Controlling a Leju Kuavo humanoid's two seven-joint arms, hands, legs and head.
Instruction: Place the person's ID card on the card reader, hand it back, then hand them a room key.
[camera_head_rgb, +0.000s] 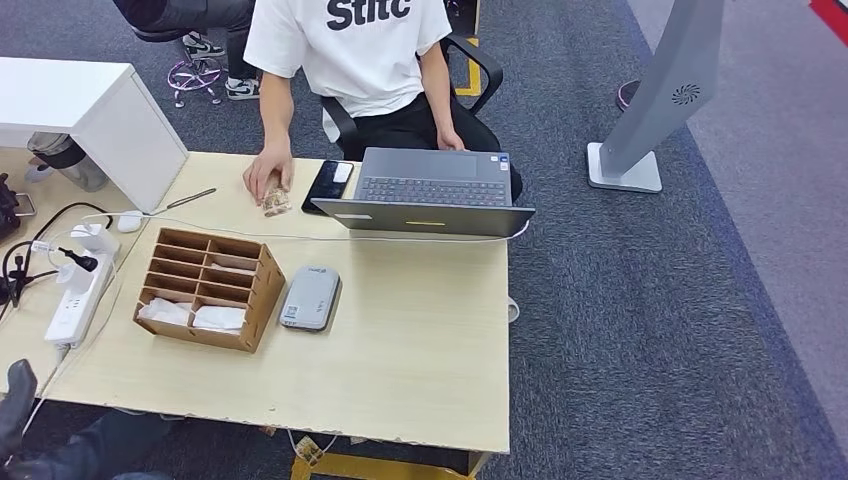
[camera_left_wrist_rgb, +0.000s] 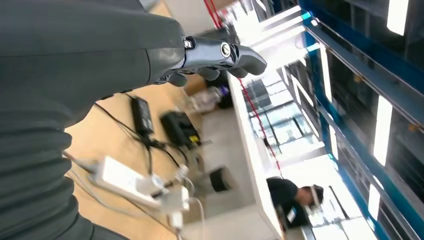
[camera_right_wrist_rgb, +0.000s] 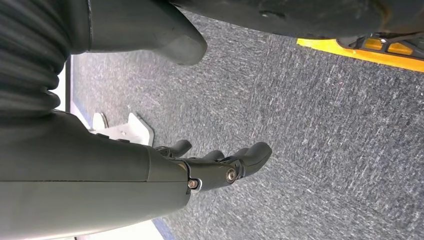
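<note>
The grey card reader (camera_head_rgb: 310, 298) lies flat on the bench (camera_head_rgb: 420, 340), just beside the wooden organiser (camera_head_rgb: 208, 288). Across the bench a person's hand (camera_head_rgb: 268, 178) rests on a small card-like item (camera_head_rgb: 275, 204) — too small to identify. Both robot hands hold nothing — left hand (camera_left_wrist_rgb: 215, 57) and right hand (camera_right_wrist_rgb: 220, 162), fingers loosely apart.

An open laptop (camera_head_rgb: 432, 192) sits at the bench's (camera_head_rgb: 420, 340) twelve o'clock edge, a black phone (camera_head_rgb: 328, 185) just beside it; a white power strip (camera_head_rgb: 78, 295) lies at nine o'clock.
</note>
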